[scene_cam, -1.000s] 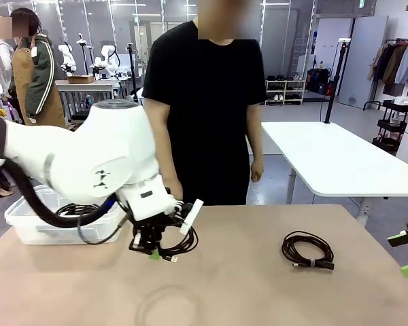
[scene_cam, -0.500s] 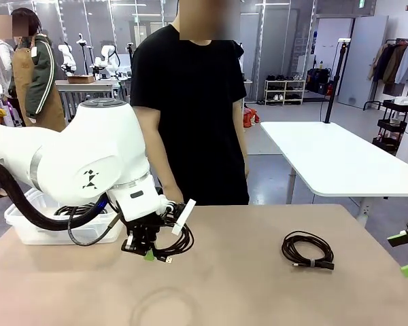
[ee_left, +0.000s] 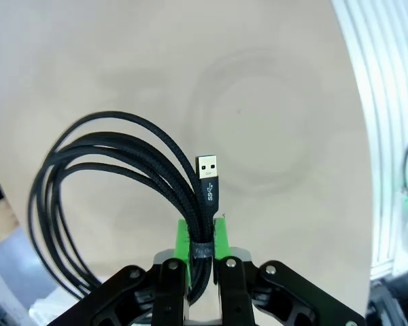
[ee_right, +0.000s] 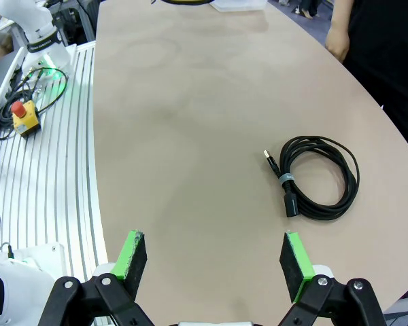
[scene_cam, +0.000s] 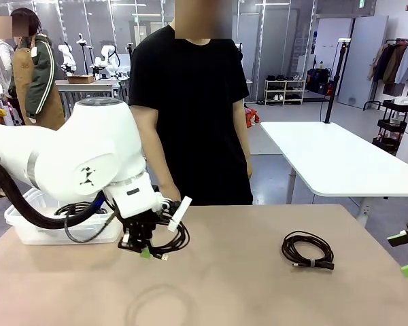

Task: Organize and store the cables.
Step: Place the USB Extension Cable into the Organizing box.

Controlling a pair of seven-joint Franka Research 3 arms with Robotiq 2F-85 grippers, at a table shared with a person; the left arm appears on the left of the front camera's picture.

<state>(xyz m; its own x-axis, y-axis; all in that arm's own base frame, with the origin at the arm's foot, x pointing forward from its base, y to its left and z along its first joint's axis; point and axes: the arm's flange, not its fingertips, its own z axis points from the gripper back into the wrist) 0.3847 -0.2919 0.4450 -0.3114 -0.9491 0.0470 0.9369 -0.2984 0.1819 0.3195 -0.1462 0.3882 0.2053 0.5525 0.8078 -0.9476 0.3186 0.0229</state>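
My left gripper (scene_cam: 144, 250) is shut on a coiled black cable (scene_cam: 170, 241) and carries it in the air above the table, just right of the clear bin. In the left wrist view the gripper (ee_left: 202, 243) pinches the bundled strands of that cable (ee_left: 95, 170) between its green pads, and a USB plug (ee_left: 207, 171) sticks up past them. A second coiled cable (scene_cam: 308, 250) with a pale tie band lies on the table at the right; the right wrist view shows it as a round coil (ee_right: 317, 177). My right gripper (ee_right: 214, 261) is open at the table's right edge, apart from that cable.
A clear plastic bin (scene_cam: 27, 227) with black cords inside stands at the table's left end. A person in a black shirt (scene_cam: 190, 109) stands at the far edge, one hand (scene_cam: 168, 193) close behind the left gripper. Tan tabletop (scene_cam: 238, 292) lies bare in the middle.
My left arm has carried the held cable a little to the left, toward the bin. The person has shifted slightly left. The right gripper and the second cable have not moved.
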